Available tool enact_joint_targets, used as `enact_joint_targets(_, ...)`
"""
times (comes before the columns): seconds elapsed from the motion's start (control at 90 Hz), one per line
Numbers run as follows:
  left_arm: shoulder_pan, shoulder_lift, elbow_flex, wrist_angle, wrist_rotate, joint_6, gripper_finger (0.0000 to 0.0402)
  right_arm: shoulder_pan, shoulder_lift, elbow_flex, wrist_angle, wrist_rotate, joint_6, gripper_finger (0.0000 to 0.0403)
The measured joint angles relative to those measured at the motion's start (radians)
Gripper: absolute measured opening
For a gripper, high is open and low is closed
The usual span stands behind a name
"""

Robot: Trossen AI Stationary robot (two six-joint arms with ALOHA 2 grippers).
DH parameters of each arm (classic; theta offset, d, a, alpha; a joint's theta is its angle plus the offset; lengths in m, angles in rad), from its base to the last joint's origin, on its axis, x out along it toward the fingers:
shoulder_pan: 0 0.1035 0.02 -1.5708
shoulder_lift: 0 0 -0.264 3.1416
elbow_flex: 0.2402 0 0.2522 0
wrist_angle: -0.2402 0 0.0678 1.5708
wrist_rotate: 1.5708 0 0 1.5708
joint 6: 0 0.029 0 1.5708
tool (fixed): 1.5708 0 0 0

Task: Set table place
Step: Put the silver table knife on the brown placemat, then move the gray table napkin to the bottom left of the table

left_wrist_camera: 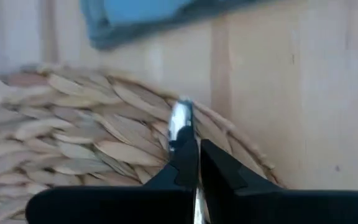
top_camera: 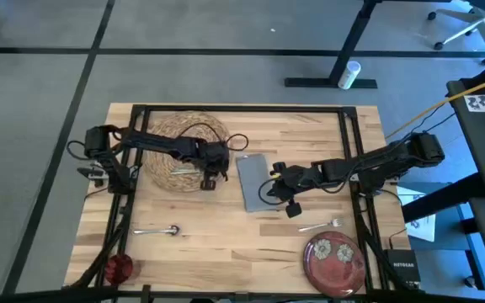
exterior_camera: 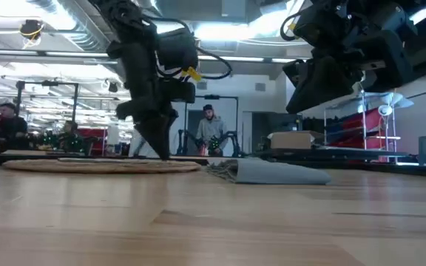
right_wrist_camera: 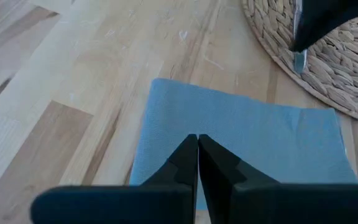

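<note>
High view: your table (top_camera: 226,244) carries the straw mat (top_camera: 167,139) at far left-centre, with the gray napkin (top_camera: 253,181) just beside it. The left gripper (top_camera: 211,178) sits at the mat's near-right edge; the right gripper (top_camera: 269,190) is over the napkin. Spoon (top_camera: 160,230), fork (top_camera: 322,225), red plate (top_camera: 335,263) and red cup (top_camera: 119,268) lie along the near side.

Low view: you see the left gripper's tip down on the mat.

Left wrist view: your fingers (left_wrist_camera: 182,163) are pinched on a silver utensil (left_wrist_camera: 180,121) over the mat's rim.

Right wrist view: your fingers (right_wrist_camera: 187,163) are pressed together, empty, above the napkin.
</note>
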Motion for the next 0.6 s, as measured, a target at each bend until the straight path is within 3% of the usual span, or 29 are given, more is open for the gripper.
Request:
enact_joint_targets(0.311, -0.115, -0.021, 0.074, 0.027, 0.044, -0.003, 0.0000, 0.000, 0.000, 0.001, -0.003, 0.001, -0.021, 0.0000)
enact_joint_targets(0.6, -0.211, 0.049, 0.080, 0.332, 0.046, -0.003, 0.0000, 0.000, 0.000, 0.001, -0.001, 0.053, -0.046, 0.0000)
